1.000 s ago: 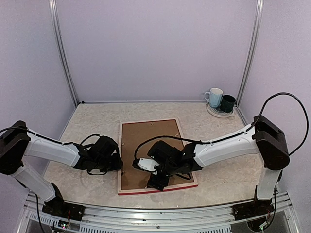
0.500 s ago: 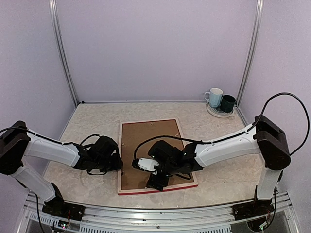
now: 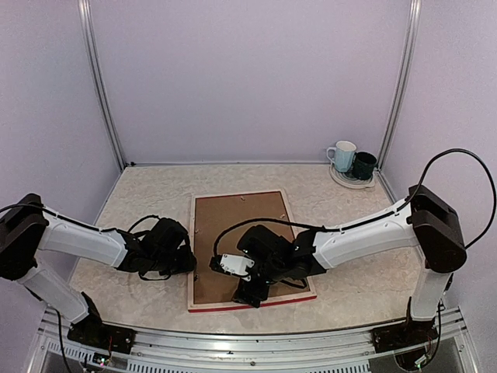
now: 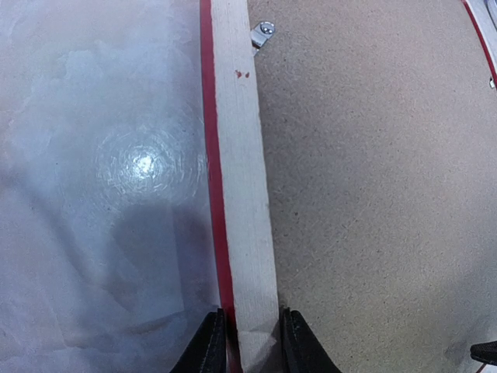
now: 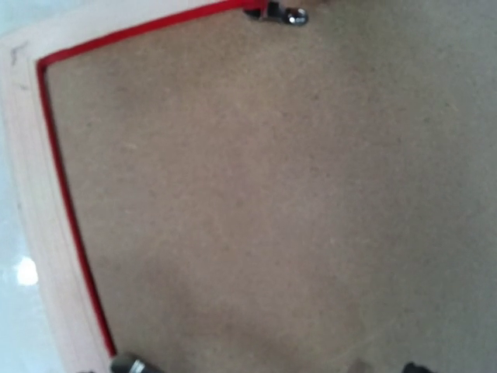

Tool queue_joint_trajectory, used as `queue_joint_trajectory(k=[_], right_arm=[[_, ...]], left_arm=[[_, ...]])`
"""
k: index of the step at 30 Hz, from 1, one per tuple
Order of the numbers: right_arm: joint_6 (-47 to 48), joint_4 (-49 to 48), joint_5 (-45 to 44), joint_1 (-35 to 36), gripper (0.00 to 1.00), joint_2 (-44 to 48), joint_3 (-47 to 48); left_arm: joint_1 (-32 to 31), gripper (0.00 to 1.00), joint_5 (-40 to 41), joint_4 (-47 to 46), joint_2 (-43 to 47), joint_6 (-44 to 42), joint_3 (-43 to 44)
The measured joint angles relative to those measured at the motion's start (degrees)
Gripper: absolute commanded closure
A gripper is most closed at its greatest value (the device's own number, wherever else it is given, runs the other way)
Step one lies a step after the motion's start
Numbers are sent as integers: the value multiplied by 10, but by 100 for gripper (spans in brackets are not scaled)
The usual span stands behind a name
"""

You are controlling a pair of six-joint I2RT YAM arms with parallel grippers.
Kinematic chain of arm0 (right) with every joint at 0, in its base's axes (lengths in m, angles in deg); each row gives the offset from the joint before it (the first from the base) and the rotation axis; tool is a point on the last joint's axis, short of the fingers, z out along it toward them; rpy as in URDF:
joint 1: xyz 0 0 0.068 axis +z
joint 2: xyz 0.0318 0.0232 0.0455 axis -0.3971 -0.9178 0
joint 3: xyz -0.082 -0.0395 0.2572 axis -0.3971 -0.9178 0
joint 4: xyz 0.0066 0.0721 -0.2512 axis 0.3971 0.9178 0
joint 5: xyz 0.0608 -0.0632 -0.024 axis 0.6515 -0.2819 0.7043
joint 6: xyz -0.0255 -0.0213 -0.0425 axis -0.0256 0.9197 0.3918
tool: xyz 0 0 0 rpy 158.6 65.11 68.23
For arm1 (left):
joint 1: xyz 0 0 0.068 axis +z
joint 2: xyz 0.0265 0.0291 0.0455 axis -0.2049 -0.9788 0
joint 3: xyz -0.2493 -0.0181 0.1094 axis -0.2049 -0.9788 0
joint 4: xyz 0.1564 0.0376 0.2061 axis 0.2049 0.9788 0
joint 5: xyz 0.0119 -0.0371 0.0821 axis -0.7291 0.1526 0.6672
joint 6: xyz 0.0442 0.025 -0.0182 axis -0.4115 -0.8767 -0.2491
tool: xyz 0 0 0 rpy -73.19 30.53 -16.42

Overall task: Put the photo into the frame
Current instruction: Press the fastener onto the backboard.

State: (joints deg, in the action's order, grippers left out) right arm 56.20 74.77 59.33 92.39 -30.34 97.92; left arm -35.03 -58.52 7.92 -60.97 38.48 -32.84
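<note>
The frame (image 3: 191, 268) lies face down on the table, its pale wood back up and a red edge showing. A brown backing board (image 3: 233, 221) fills its opening. My left gripper (image 4: 247, 342) is shut on the frame's left rail (image 4: 241, 194), one finger on each side of it. My right gripper (image 3: 251, 291) hovers low over the board's near half. It is open, with only its fingertips (image 5: 128, 364) showing at the bottom of the right wrist view, above the board (image 5: 256, 194). The photo is hidden.
Small metal tabs (image 4: 262, 33) (image 5: 283, 14) sit at the frame's inner edge. A white mug (image 3: 342, 155) and a dark mug (image 3: 363, 165) stand on a saucer at the back right corner. Purple walls and metal posts enclose the marble-patterned table (image 4: 101, 155).
My right gripper has edged slightly to the left over the board. The left gripper and the frame have not moved.
</note>
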Motion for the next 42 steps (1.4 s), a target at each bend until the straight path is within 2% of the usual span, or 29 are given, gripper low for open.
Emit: queue_joint_trajectory(k=[12, 26, 35, 42], right_arm=[[-2, -8, -11, 2, 15, -20, 8], [-7, -31, -83, 3, 15, -27, 9], [-18, -36, -84, 2, 14, -13, 9], [-57, -36, -71, -33, 15, 56, 9]], left_arm=[[0, 74, 0, 0, 0, 2, 0], [2, 74, -4, -1, 0, 2, 0], [6, 74, -7, -4, 5, 1, -3], [25, 62, 2, 35, 45, -14, 6]])
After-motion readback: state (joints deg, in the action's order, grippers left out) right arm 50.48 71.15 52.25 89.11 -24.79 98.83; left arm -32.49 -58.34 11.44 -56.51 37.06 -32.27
